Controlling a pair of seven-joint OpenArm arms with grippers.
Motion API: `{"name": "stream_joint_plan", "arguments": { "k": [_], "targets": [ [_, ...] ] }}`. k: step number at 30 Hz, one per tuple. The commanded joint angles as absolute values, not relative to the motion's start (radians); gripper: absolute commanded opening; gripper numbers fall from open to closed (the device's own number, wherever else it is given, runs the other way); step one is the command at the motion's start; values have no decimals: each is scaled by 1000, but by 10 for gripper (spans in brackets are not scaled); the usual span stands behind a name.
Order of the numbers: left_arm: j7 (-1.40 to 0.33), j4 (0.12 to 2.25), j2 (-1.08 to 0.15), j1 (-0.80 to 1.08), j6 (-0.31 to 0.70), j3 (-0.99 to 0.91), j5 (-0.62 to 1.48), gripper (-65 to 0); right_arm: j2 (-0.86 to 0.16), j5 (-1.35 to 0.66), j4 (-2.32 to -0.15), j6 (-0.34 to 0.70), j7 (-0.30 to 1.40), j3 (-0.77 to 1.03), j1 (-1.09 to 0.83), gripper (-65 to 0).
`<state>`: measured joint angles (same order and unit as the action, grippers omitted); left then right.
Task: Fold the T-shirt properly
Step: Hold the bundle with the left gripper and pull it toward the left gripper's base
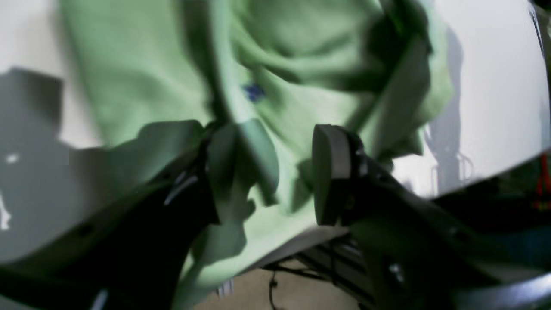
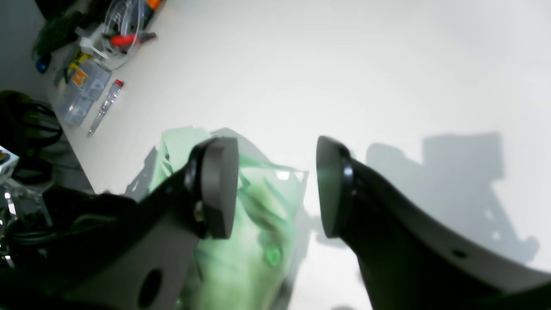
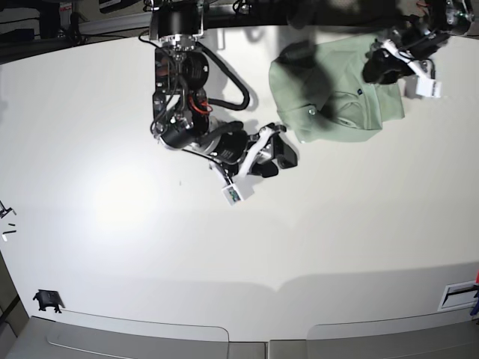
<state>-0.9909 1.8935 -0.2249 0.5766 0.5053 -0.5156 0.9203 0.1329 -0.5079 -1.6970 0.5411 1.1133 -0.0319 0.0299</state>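
Rumpled pale mint-green cotton T-shirt (image 3: pixel 333 93) lies at the white table's (image 3: pixel 112 224) far edge. My left tool (image 1: pixel 275 172) hangs spread above it; my right tool (image 2: pixel 275 189), spread too, hovers beside its hem.

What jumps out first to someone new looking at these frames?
The mint-green T-shirt, bunched at the table's far right. The left gripper sits over its right edge, fabric lying below its open fingers. The right gripper hangs open beside the shirt's near-left edge.
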Motion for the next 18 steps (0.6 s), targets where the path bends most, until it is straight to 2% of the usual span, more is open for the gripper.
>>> {"name": "stream_joint_plan", "arguments": {
  "k": [1, 5, 7, 12, 18],
  "targets": [
    [-971, 1909, -233, 582, 516, -497, 930, -384, 130, -530, -1715, 545, 1094, -33, 43, -377],
    [-960, 1909, -233, 582, 512, -418, 839, -386, 117, -530, -1715, 545, 1092, -33, 41, -377],
    [-938, 1909, -233, 582, 474, -400, 789, -391, 117, -531, -1715, 545, 1085, -33, 41, -377],
    [-907, 1909, -233, 582, 444, -398, 729, -463, 117, -531, -1715, 545, 1081, -33, 41, -377],
    [-908, 1909, -234, 582, 444, -409, 723, -467, 117, -531, -1715, 545, 1082, -33, 41, -377]
  ]
}}
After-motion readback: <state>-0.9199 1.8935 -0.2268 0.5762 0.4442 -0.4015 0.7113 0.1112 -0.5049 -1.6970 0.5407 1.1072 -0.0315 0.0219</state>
